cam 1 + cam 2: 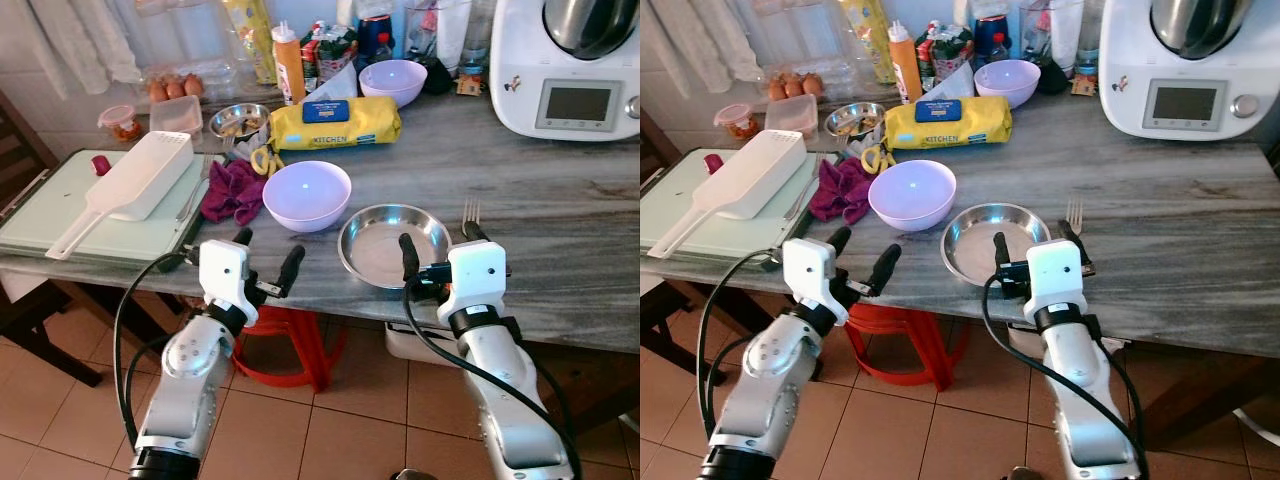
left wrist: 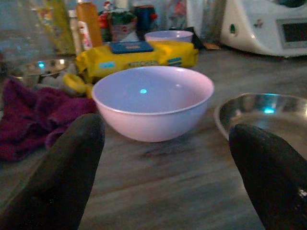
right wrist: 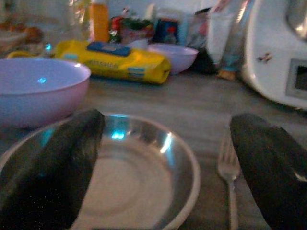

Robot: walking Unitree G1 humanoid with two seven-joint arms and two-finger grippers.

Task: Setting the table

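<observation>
From the head camera, a grey streaked counter [image 1: 560,240] carries a shallow round steel plate [image 1: 393,245] at its front edge, a glossy lilac bowl [image 1: 307,195] just left of it and a fork [image 1: 471,216] just right. The left gripper [image 1: 268,258] and right gripper [image 1: 437,250] hover at the edge, fingers spread, holding nothing. A crumpled maroon cloth [image 1: 233,190] lies beside the bowl.

The left wrist view faces the bowl between 2 parted fingers [image 2: 62,177], a yellow packet [image 2: 144,57] behind.

The right wrist view shows the plate's ringed base and the fork's tines, with a white appliance [image 3: 278,57] beyond.
</observation>
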